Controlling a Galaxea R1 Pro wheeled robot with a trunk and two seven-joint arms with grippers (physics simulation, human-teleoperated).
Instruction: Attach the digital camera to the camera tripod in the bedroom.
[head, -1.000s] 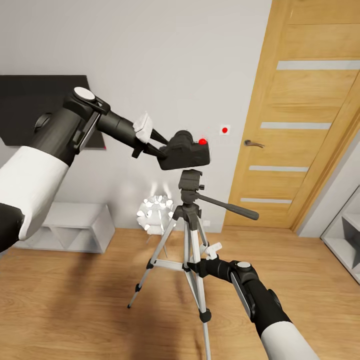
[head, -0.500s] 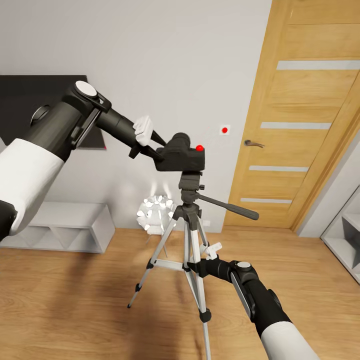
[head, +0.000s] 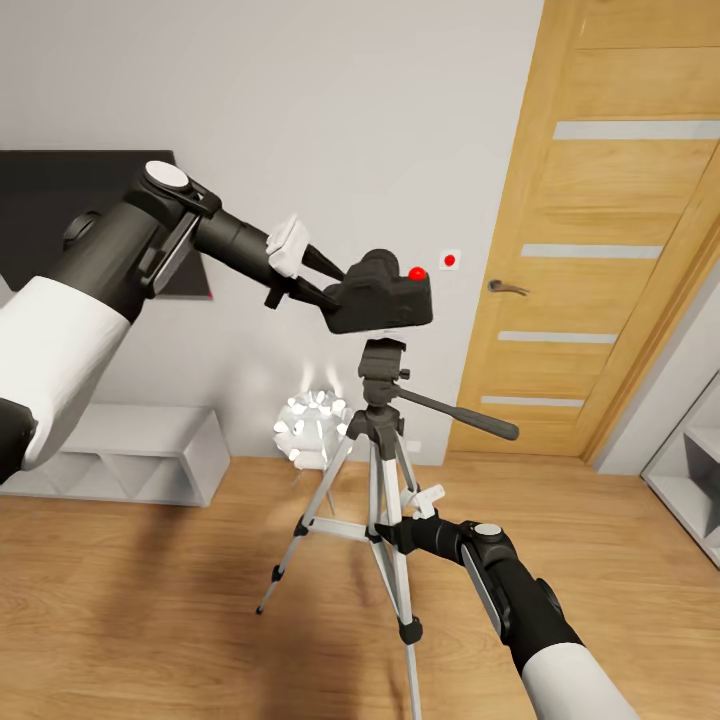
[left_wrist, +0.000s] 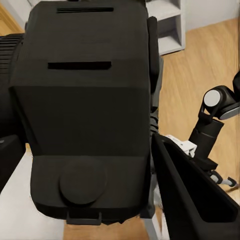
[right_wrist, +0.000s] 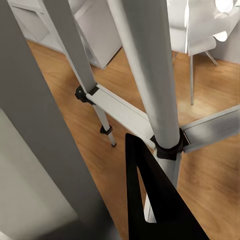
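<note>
Head view: the left claw (head: 322, 280) clamps the digital camera (head: 383, 296) by its left end, holding it just above the camera tripod (head: 378, 440) head, a thin gap between them. The right claw (head: 392, 528) sits at the tripod's centre column; its grip there is hard to read.

Left wrist view: the camera body (left_wrist: 85, 110) hides nearly everything.

Right wrist view: one dark finger (right_wrist: 155, 200) beside the column (right_wrist: 150, 85); closure cannot be told.

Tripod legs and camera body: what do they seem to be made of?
The camera tripod legs look like silver metal tubing, likely aluminium: smooth with a soft satin sheen, joined by black collars that look plastic. The digital camera body looks like matte black plastic, showing flat, even surfaces with no glare. Being renders, both are guesses.
</note>
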